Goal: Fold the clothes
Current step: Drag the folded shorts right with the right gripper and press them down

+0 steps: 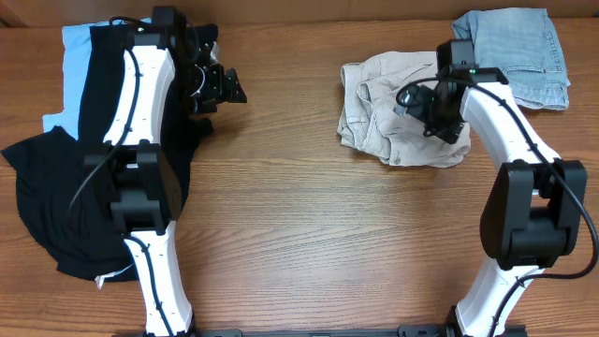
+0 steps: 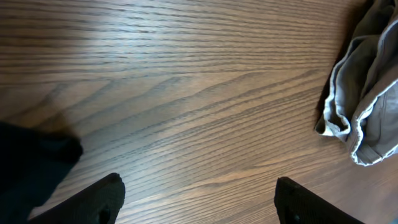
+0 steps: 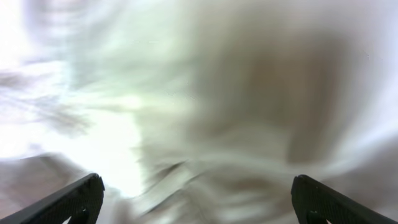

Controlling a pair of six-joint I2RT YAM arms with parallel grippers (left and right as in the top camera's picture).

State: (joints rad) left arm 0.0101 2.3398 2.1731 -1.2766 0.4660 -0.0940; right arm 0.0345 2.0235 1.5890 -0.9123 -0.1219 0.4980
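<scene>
The beige shorts [image 1: 388,122] lie crumpled in a heap right of the table's middle. My right gripper [image 1: 432,114] hovers just over their right part. Its wrist view shows only blurred pale cloth [image 3: 205,106], with the gripper [image 3: 199,200] open wide and nothing between the fingers. My left gripper [image 1: 225,86] is at the far left, open over bare wood beside the dark clothes. In the left wrist view this gripper [image 2: 199,200] is empty, the shorts' hem [image 2: 364,93] shows at the right edge, and black cloth [image 2: 31,165] sits at the lower left.
A black garment [image 1: 56,192] spreads over the left side on top of a light blue one [image 1: 73,45]. Faded denim [image 1: 519,51] lies at the back right corner. Bare wood table [image 1: 309,215] stretches between the two arms.
</scene>
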